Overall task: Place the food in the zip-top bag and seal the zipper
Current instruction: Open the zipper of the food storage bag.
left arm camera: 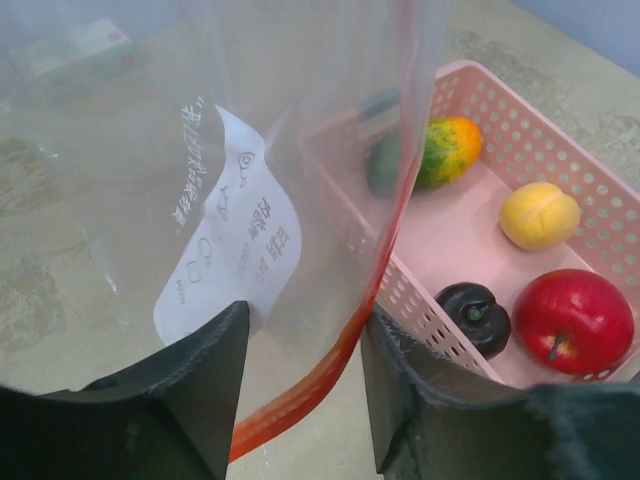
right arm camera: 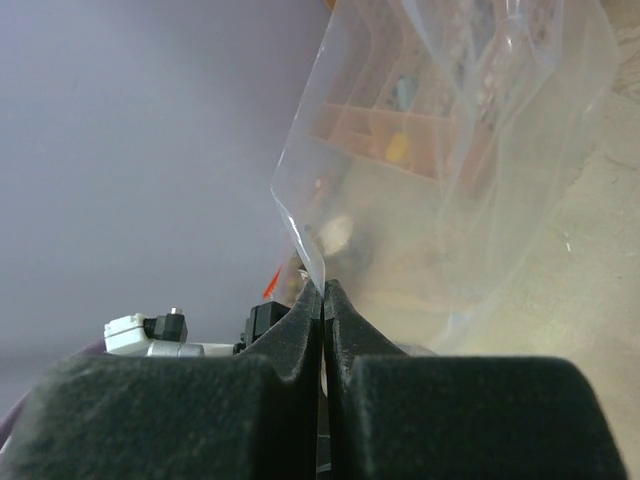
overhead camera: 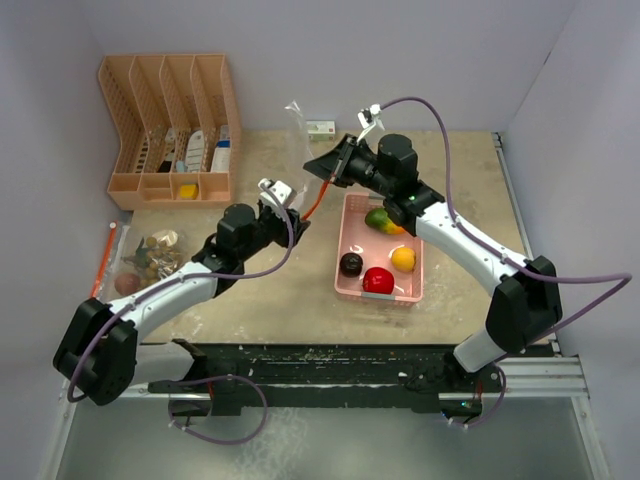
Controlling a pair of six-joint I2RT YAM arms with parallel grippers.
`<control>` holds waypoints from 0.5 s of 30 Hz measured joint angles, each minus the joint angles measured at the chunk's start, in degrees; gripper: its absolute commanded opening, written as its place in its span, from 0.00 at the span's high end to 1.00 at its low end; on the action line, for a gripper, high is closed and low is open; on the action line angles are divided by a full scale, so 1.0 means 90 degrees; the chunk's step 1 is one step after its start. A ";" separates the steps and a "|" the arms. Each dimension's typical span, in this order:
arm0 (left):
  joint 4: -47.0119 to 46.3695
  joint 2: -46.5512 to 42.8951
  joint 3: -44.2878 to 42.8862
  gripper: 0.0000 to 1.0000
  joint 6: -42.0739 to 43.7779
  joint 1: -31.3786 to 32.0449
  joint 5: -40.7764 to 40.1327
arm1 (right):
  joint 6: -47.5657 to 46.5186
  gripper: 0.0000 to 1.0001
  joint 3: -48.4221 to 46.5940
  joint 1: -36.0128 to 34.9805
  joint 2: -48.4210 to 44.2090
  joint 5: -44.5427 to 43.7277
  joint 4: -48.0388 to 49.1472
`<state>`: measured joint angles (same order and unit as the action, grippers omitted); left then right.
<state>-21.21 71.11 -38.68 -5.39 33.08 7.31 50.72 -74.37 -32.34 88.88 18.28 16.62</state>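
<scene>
A clear zip-top bag (overhead camera: 298, 130) with an orange zipper strip (overhead camera: 314, 200) hangs upright between my grippers. My right gripper (overhead camera: 322, 165) is shut on the bag's top edge (right arm camera: 300, 225); in the right wrist view the jaws (right arm camera: 324, 290) are pressed together on the film. My left gripper (overhead camera: 290, 215) is open, and the zipper strip (left arm camera: 300, 395) passes between its fingers (left arm camera: 215, 370) without being clamped. The pink basket (overhead camera: 412, 290) holds the mango (overhead camera: 380, 220), lemon (overhead camera: 403, 258), dark ball (overhead camera: 351, 264) and red apple (overhead camera: 378, 281). They also show in the left wrist view: mango (left arm camera: 445, 150), lemon (left arm camera: 540, 215), dark ball (left arm camera: 473, 315), apple (left arm camera: 572, 320).
A cluster of tan balls (overhead camera: 165, 240) and a brown ball (overhead camera: 127, 284) lie on clear plastic at the left of the table. An orange desk organizer (overhead camera: 170, 130) stands at the back left. A small white box (overhead camera: 321, 128) lies behind the bag. Walls close three sides.
</scene>
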 measured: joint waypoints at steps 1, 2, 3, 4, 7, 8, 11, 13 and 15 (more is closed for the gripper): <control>-0.0039 0.0022 -0.0039 0.68 -0.0005 0.0000 0.0017 | 0.0010 1.00 0.0002 0.0000 -0.0002 0.0046 0.0002; -0.0068 0.0039 -0.0078 0.76 0.0000 0.0000 0.0034 | 0.0017 1.00 0.0002 0.0000 -0.0012 0.0085 0.0015; -0.0090 0.0051 -0.0117 0.87 0.0000 0.0000 0.0053 | 0.0024 1.00 0.0005 0.0000 -0.0019 0.0100 0.0017; -0.0112 0.0061 -0.0143 1.00 -0.0005 0.0000 0.0068 | 0.0034 1.00 0.0015 0.0000 -0.0036 0.0109 0.0029; -0.0097 0.0087 -0.0250 1.00 -0.0012 0.0000 0.0134 | 0.0039 1.00 0.0063 0.0000 -0.0119 0.0138 0.0015; -0.0070 0.0085 -0.0270 1.00 -0.0024 0.0000 0.0163 | 0.0039 1.00 0.0068 0.0000 -0.0151 0.0158 -0.0002; 0.0068 0.0012 -0.0318 1.00 -0.0119 0.0000 0.0272 | 0.0036 0.94 0.0085 0.0000 -0.0257 0.0250 -0.0102; 0.0323 -0.0112 -0.0379 1.00 -0.0175 0.0000 0.0350 | 0.0002 0.76 0.0085 0.0000 -0.0316 0.0260 -0.0172; 0.0658 -0.0311 -0.0457 1.00 -0.0289 0.0000 0.0430 | -0.0100 0.60 0.0070 0.0000 -0.0369 0.0245 -0.0318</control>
<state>-15.29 68.31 -42.78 -7.99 33.08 11.18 49.82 -73.73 -32.34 85.56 20.49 13.76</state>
